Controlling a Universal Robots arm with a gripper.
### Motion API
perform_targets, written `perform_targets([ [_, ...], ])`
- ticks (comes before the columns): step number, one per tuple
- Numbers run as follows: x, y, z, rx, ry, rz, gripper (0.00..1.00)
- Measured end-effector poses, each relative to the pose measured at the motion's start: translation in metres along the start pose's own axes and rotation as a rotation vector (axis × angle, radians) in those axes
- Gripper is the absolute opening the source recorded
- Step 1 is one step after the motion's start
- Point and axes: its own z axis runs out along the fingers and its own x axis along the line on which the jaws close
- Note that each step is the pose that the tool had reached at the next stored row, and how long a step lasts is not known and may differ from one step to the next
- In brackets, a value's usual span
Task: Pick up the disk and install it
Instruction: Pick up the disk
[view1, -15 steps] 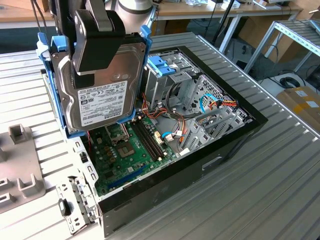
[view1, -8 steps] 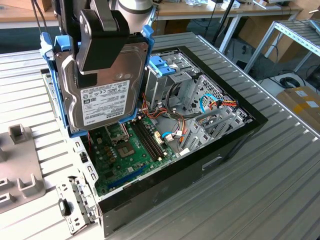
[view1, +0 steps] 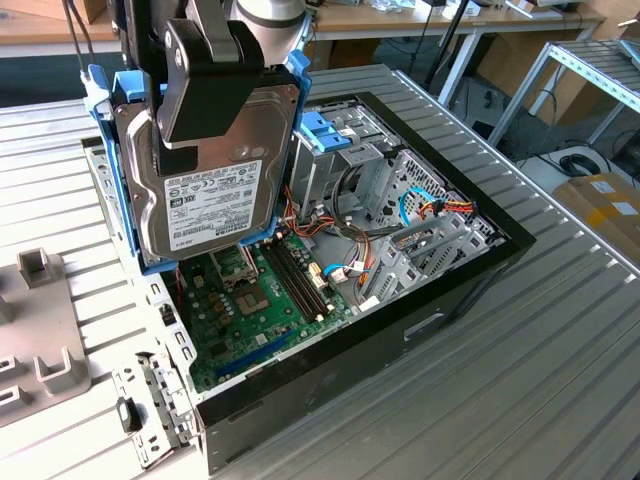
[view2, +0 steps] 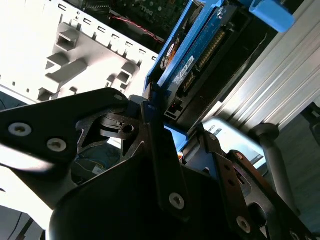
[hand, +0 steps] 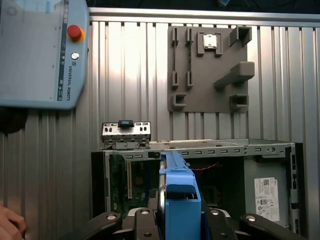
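Observation:
The disk, a dark-grey drive with a white label in a light-blue carrier rail, hangs upright above the left part of the open computer case. My gripper is shut on it from above, one black finger across its labelled face and the other behind it. In the first wrist view the carrier's blue edge stands between the fingers, over the case's motherboard bay. The second wrist view shows the disk edge-on, clamped at the gripper.
A deeper-blue latch on a silver cage sits inside the case beside cables. A grey fixture plate lies on the ribbed table, and a small metal bracket is attached to the case's rim. A teach pendant and a hand are nearby.

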Motion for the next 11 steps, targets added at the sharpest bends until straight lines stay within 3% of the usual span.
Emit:
perform_targets([
  [3, 0.0001, -0.0045, 0.0000, 0.0000, 0.0005, 0.000, 0.37],
  [11, 0.0003, -0.0066, 0.0000, 0.0000, 0.0006, 0.000, 0.37],
])
